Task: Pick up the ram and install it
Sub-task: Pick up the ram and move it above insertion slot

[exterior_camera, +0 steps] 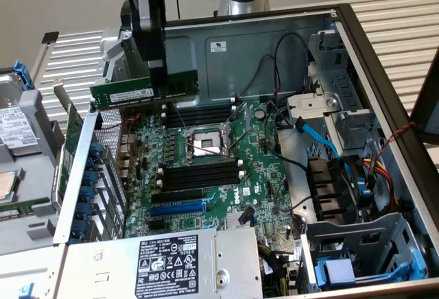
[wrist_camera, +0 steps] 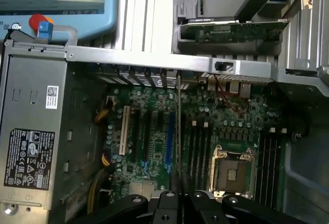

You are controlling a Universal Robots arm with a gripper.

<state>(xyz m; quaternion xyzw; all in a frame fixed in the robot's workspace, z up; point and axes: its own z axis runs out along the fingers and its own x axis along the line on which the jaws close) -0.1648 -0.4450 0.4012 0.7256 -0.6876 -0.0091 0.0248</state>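
The ram, a long thin green stick with a white label, hangs level above the left part of the motherboard in the open computer case. My black gripper comes down from above and is shut on the ram's middle. The stick is held clear of the board, high above the gap between the card slots and the nearer black memory slots. In the wrist view the ram shows edge-on as a thin line running away from my gripper, over the board between the card slots and the memory slots.
The CPU socket sits between two banks of black slots; the nearer bank is empty. A power supply fills the front. A green expansion card stands on the exterior view's left; cables and drive cages crowd its right.
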